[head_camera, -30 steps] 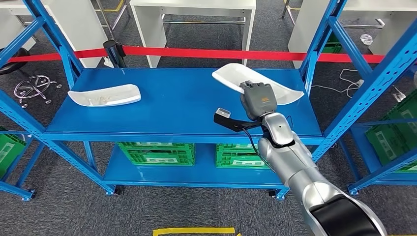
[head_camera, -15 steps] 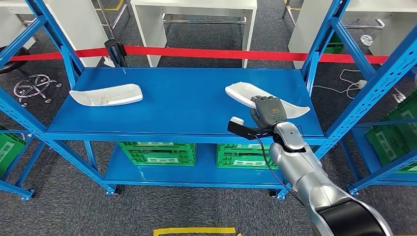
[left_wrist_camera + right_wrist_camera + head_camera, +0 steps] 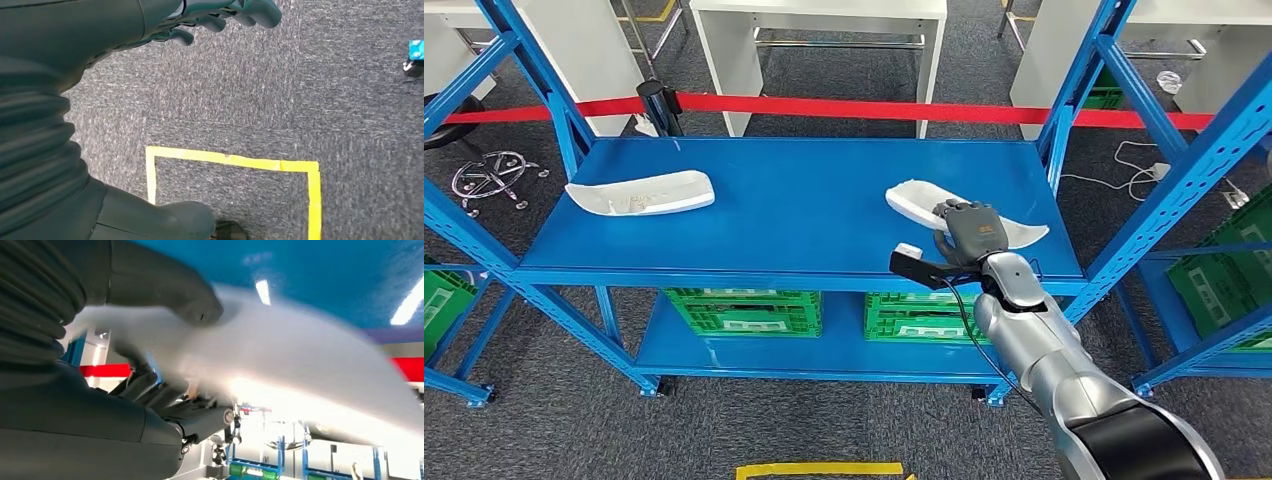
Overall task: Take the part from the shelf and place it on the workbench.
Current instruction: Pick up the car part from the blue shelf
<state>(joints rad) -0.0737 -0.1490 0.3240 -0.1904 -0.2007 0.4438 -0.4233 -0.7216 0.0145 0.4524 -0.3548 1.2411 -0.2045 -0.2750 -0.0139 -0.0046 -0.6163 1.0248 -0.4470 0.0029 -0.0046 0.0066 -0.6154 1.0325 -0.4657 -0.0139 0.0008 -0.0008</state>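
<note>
The part I'm after is a long, curved white plastic shell [image 3: 924, 203], lying at about 4 o'clock on the blue shelf [image 3: 794, 200]. My right hand [image 3: 972, 228] covers its middle, thumb clamped over it, fingers beneath; the wrist view is blurred. My left hand [image 3: 220, 15] hangs over carpet, fingers loosely apart, holding nothing.

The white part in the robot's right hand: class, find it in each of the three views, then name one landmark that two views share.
Head view: white part at the blue shelf's right end, under the right hand.
Left wrist view: not in it.
Right wrist view: blurred white part across the middle, thumb over it.
Shared landmark: the red barrier tape.
</note>
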